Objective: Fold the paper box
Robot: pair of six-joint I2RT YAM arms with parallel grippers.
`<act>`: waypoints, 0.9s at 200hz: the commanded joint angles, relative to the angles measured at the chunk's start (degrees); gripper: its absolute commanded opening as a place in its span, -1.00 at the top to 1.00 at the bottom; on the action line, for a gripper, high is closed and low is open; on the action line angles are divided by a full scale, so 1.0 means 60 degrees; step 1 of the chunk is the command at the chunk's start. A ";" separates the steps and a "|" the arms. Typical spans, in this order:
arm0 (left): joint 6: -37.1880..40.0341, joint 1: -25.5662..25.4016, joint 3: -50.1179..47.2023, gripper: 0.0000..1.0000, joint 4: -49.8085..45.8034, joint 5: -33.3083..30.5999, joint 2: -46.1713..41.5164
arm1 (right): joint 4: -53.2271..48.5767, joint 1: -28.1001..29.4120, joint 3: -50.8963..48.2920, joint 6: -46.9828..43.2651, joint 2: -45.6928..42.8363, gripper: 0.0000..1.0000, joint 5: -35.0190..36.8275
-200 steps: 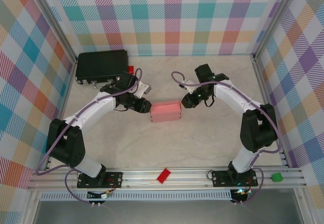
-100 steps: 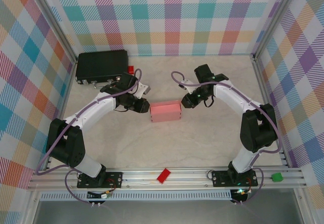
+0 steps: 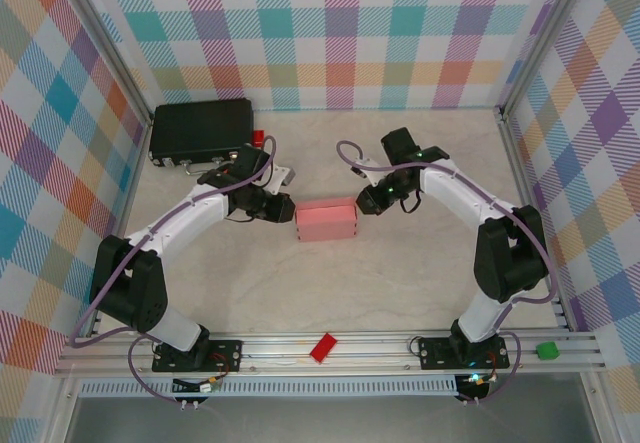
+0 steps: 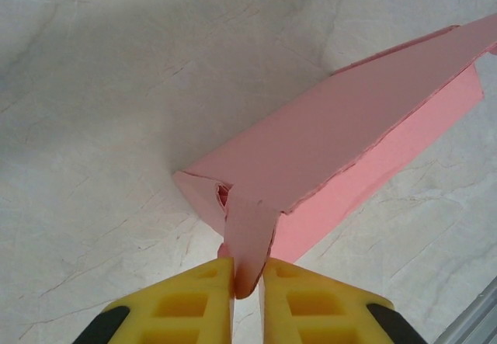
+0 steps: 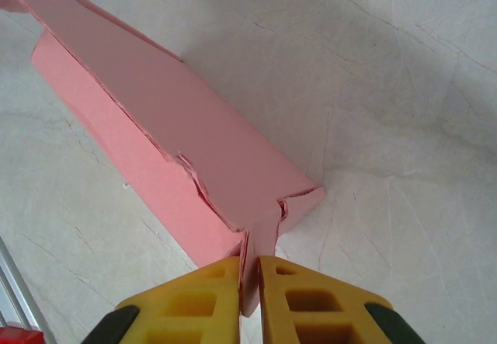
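You are working over a pale marbled surface [image 3: 400, 273], which is carrying everything here but the paper box. The black case [image 3: 200, 131] is sitting at its far left corner. The paper box [image 3: 327, 221] is held up above the middle of the surface, folded up into a long, closed pink shape between your two hands. Your left hand [image 4: 247, 278] is pinching the narrow tab at the box's left end, its yellow fingers [image 4: 186, 305] drawn almost together with only the thin card between them. Your right hand [image 5: 250, 270] is doing the same at the box's right end, squeezing that end tab just as tightly. A small red block [image 3: 258, 139] is lying just beside the case's right end.
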 commanded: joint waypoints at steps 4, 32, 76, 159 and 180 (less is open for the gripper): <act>-0.0368 0.0076 -0.0196 0.66 0.0124 0.0168 -0.0332 | -0.0015 0.0126 -0.0113 0.0214 -0.0300 0.70 -0.0241; -0.0540 0.0039 -0.0249 0.64 0.0257 0.0244 -0.0378 | 0.0024 0.0216 -0.0157 0.0287 -0.0297 0.70 -0.0150; -0.0738 -0.0005 -0.0448 0.63 0.0453 0.0263 -0.0362 | 0.0040 0.0272 -0.0182 0.0305 -0.0278 0.70 -0.0124; -0.0884 -0.0021 -0.0515 0.66 0.0604 0.0360 -0.0375 | -0.0021 0.0323 -0.0144 0.0393 -0.0293 0.70 -0.0078; -0.0885 -0.0019 -0.0513 0.67 0.0604 0.0357 -0.0376 | -0.0052 0.0324 -0.0114 0.0450 -0.0309 0.70 -0.0065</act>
